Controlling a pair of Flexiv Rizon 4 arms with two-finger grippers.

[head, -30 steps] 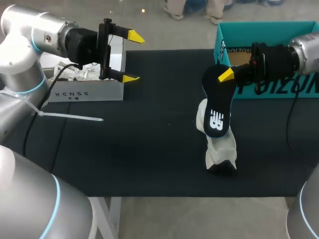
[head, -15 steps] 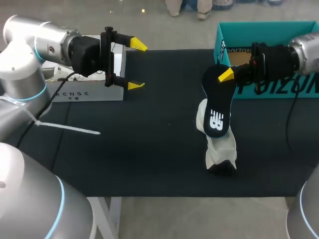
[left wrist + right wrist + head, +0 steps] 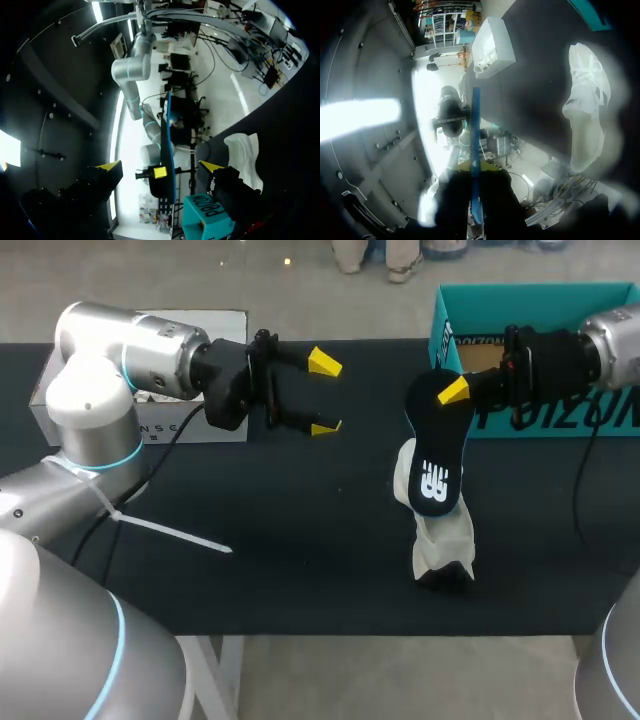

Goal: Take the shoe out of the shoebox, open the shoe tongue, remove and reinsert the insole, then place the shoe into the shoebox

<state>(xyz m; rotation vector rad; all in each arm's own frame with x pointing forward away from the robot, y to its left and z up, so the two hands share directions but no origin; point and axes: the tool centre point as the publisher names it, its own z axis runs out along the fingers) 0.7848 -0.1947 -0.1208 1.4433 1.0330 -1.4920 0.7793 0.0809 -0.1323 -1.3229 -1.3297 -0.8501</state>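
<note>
My right gripper is shut on the top end of a dark insole, which hangs down in front of the white shoe lying on the black table. In the right wrist view the insole shows edge-on between the fingers of that gripper, with the shoe off to one side. Just behind the right gripper is the teal shoebox. My left gripper hovers open and empty above the table's middle, pointing at the insole. In the left wrist view, the shoe and shoebox lie ahead of that gripper.
A white box stands at the back left behind my left arm, also seen as a white box in the right wrist view. A white strap tied to my left arm sticks out over the table near the front left.
My left arm has swung right, from over the white box to the table's middle, its gripper still open. The right arm, insole and shoe have stayed put.
</note>
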